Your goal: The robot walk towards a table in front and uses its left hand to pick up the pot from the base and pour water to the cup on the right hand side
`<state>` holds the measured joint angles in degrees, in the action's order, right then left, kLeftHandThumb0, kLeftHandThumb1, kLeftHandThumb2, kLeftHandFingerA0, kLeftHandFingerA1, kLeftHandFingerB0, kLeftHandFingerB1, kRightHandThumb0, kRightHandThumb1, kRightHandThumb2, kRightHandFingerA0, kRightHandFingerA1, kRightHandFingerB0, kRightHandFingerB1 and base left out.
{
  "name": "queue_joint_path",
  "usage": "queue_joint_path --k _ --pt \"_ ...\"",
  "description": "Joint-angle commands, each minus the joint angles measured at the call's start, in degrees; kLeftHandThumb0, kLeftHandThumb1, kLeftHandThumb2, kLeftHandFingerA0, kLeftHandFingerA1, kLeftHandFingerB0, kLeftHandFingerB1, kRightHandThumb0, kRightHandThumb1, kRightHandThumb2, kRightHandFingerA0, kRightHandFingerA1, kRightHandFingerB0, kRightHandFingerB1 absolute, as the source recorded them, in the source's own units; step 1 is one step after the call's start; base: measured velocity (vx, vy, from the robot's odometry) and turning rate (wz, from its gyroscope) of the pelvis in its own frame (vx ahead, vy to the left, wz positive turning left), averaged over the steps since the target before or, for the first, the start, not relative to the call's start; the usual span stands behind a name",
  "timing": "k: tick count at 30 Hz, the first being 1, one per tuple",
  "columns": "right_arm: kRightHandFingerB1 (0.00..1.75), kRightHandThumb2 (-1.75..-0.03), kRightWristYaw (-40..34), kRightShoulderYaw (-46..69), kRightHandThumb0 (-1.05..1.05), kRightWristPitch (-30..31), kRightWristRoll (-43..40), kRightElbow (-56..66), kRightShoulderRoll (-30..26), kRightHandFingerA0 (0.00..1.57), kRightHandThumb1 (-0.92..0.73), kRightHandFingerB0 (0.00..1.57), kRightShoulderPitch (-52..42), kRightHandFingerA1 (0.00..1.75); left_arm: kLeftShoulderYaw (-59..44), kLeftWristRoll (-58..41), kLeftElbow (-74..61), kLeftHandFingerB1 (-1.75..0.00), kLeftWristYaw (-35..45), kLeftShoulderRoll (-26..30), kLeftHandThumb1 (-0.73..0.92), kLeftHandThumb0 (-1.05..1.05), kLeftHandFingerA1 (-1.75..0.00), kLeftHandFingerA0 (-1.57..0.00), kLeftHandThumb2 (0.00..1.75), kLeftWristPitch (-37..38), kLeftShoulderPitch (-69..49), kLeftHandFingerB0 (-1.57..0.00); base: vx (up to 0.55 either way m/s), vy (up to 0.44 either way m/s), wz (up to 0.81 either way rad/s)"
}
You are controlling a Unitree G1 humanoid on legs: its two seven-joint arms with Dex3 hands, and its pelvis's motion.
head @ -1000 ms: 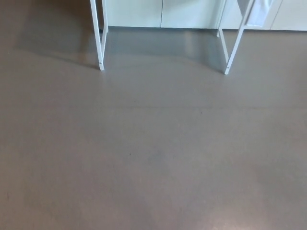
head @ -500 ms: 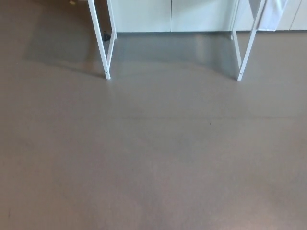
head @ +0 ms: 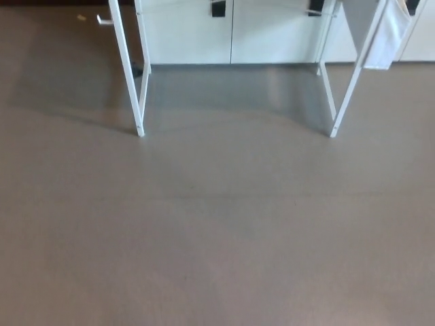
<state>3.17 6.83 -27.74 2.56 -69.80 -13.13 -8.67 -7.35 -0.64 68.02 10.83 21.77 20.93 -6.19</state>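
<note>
Since the earlier frames, the head view has shifted, so the white table legs [head: 130, 75] sit lower in the picture. Neither hand shows, so their state cannot be told. Pot and cup are out of view above. Risk: bumping the legs. Brown floor [head: 217, 231], white cabinets [head: 231, 34], hanging cloth [head: 384, 37].

Grey-brown floor [head: 217, 238], white table legs [head: 129, 75] standing on it
</note>
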Motion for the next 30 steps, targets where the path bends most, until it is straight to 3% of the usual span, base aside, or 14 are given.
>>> queue_joint_path --k 1,11,15,17,30 --pt "0.32 -0.61 -1.43 -0.61 -0.57 0.33 0.95 -0.55 -0.52 0.31 -0.67 0.16 0.01 0.53 0.54 1.40 1.03 -0.42 -0.69 0.75 0.32 -0.09 -0.47 -0.65 0.49 1.83 -0.45 -0.52 0.24 0.080 0.06" --pt "0.32 -0.60 -0.77 -0.71 -0.56 0.28 0.75 -1.54 -1.07 0.28 -0.67 0.15 -0.25 0.52 1.37 1.91 0.68 -0.42 -1.95 0.39 0.31 -0.08 -0.48 -0.66 0.49 2.68 -1.70 -0.54 0.26 -0.111 0.20" --pt "0.31 -0.60 -0.30 -0.87 -0.57 -0.09 0.84 -1.00 -1.68 0.28 -0.67 0.15 -1.84 0.51 0.79 1.16 0.22 -0.44 -2.73 -0.85 0.30 0.04 -0.50 -0.67 0.48 3.34 -3.46 -0.55 0.26 -0.135 0.01" --pt "0.31 -0.62 -1.53 -1.62 -0.56 0.55 1.85 -1.40 -1.83 0.31 -0.70 0.16 -1.65 0.51 0.77 1.15 0.25 -0.43 -1.91 -0.85 0.32 -0.02 -0.48 -0.66 0.49 3.11 -3.62 -0.54 0.24 -0.038 -0.09" --pt "0.31 -0.60 -1.80 -1.78 -0.58 0.18 1.80 -1.43 -1.04 0.29 -0.67 0.16 -2.28 0.51 -0.30 1.00 -0.07 -0.44 -1.24 -0.47 0.33 0.00 -0.48 -0.66 0.49 2.68 -4.11 -0.56 0.28 0.116 -0.10"
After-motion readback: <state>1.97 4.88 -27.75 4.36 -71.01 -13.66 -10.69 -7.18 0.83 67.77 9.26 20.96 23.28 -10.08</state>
